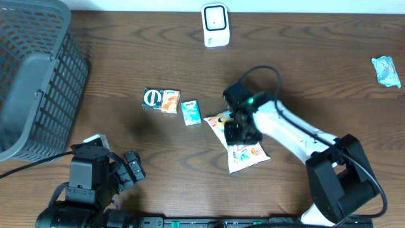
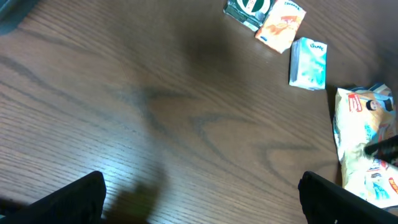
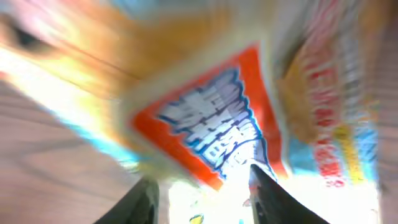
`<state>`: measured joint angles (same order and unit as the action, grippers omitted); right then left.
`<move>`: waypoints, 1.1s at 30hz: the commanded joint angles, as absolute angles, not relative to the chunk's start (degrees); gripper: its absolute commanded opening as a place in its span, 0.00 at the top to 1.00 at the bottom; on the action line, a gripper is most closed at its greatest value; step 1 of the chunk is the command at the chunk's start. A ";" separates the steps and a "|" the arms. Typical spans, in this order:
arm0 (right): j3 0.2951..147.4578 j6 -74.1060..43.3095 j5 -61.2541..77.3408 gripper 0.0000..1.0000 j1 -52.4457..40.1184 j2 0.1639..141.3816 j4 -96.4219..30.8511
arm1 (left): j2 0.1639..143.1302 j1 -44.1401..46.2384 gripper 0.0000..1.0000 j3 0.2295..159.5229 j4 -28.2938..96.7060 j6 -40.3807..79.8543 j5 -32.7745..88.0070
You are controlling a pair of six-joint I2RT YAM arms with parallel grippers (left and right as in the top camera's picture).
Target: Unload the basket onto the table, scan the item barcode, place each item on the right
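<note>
Blur smears snack packet (image 3: pixel 205 118) print above right hand (image 3: pixel 205 190).

The dark wooden table (image 1: pixel 126 50) lies bare and wide between the grey slatted plastic basket (image 1: pixel 38 76) on my left and the white boxy scanner (image 1: pixel 215 25). A row of three small coloured packs (image 1: pixel 169 101) blocks the middle. The crumpled pale blue wrapper (image 1: pixel 386 71) sits well apart, far right.

The tabletop (image 1: pixel 304 57) is marked with dark brown wood grain. The basket (image 1: pixel 38 76) is formed in grey lattice. The scanner (image 1: pixel 215 25) is coloured white. The snack packet (image 1: pixel 248 155) is printed white and yellow, with an orange panel and blue lettering. The small carton (image 1: pixel 191 112) is tinted pale blue.
</note>
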<state>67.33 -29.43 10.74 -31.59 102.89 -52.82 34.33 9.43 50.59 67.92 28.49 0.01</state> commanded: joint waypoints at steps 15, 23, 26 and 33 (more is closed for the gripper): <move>77.08 -26.13 10.46 0.62 -25.93 103.04 -51.68 | 34.11 9.30 0.03 50.46 68.07 28.38 -0.49; 64.86 -30.33 11.14 0.61 -28.21 103.55 -40.84 | 34.11 9.30 0.02 50.46 68.07 28.38 -0.49; 61.32 -33.50 11.11 0.62 -29.23 103.63 -35.92 | 34.11 9.30 0.02 50.46 68.07 28.38 -0.49; 60.60 -35.03 8.56 0.63 -28.34 103.68 -28.62 | 34.11 9.30 0.02 50.46 68.07 28.38 -0.49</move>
<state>61.52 -32.99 10.85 -28.84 102.67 -30.44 34.33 9.43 50.57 67.92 28.49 0.01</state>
